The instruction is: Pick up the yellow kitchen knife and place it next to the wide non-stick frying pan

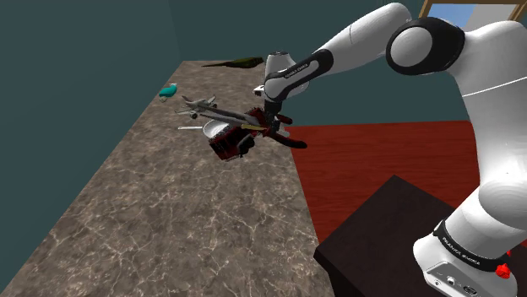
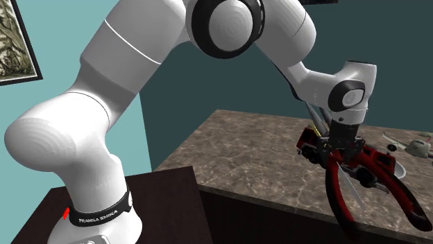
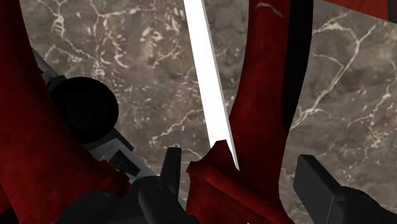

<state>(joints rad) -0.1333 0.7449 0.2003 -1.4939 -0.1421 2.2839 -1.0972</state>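
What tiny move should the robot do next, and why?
Probably ease the tool down over the knife: its open fingers stand either side of the white blade, not touching, with red handles crowding it.

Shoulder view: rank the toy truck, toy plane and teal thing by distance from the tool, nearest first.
1. truck, just below and left of the tool.
2. plane, farther back on the left.
3. teal thing, farthest back left.
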